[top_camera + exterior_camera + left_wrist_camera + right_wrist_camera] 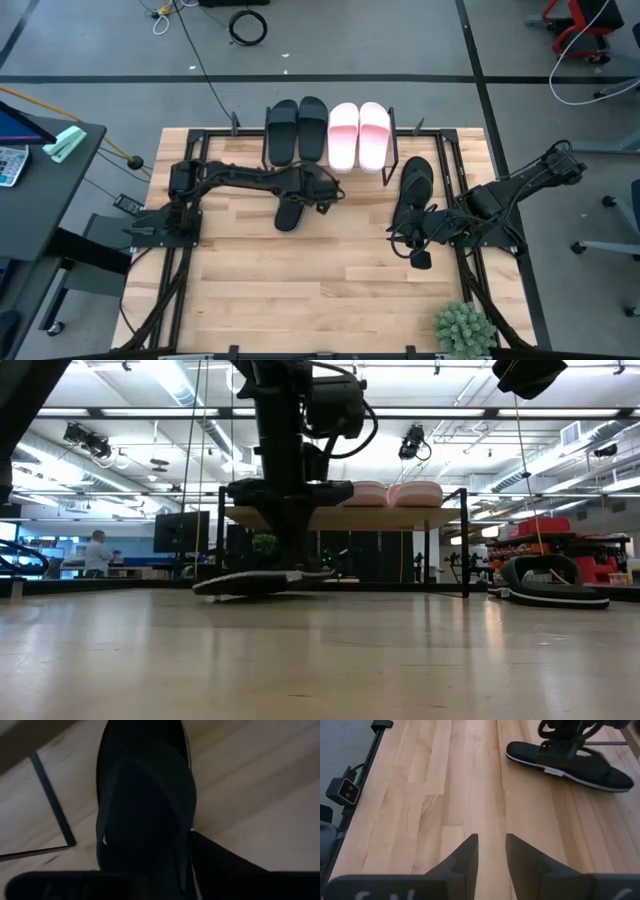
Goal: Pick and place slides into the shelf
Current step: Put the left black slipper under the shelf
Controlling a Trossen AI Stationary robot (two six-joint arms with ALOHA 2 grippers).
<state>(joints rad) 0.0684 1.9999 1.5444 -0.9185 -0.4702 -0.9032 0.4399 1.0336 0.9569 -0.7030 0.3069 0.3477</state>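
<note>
Filling most of the left wrist view, a black slide [145, 805], leaving the left gripper's [300, 203] own fingers hard to make out; whether clamped on the slide or merely over it, impossible to tell. Lying flat on the counter [300, 290] in front of the shelf [345, 517], with the left arm coming down onto it in the low view, blocking much of its strap. Sitting side by side on the shelf top at the counter's far edge: two black slides [295, 130] and two pink slides [359, 134], seen only as low humps from table height. Resting near the right edge, just beside the right arm: another black slide [413, 190], partly cut by arm and cables from above. Hovering well above bare wood, the right gripper [491, 852], fingers slightly parted and holding nothing. Leaving wide open boards across the near half of the counter, apart from a small green plant [463, 328] at the near right corner.
</note>
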